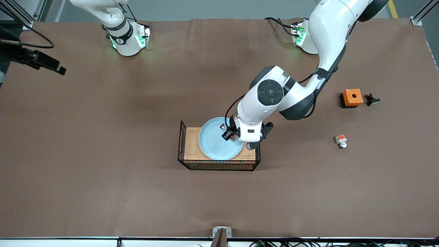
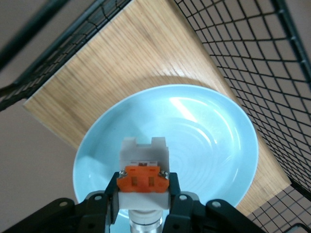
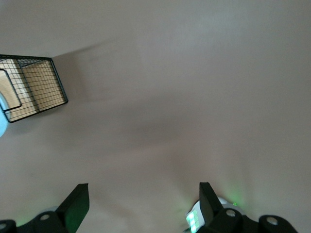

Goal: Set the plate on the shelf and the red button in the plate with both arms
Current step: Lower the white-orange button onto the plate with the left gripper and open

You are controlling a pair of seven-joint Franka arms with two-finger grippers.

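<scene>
The pale blue plate (image 1: 214, 145) (image 2: 209, 145) lies on the wooden top of the wire basket (image 1: 192, 149) (image 2: 121, 63). My left gripper (image 1: 228, 134) (image 2: 144, 187) hangs over the part of the plate toward the left arm's end. It is shut on the red button (image 1: 223, 128) (image 2: 144, 160), with the white body between the fingers, the orange-red patch facing the wrist camera and the silvery cap toward the wrist. Whether the button touches the plate I cannot tell. My right gripper (image 3: 143, 191) waits open and holds nothing, high over bare table by the right arm's base.
Toward the left arm's end of the table stand an orange square box with a hole (image 1: 352, 97), a small dark part (image 1: 372, 100) beside it, and a short white-and-orange block (image 1: 341, 141) nearer the front camera. The basket's wire rim (image 2: 252, 58) rises beside the plate.
</scene>
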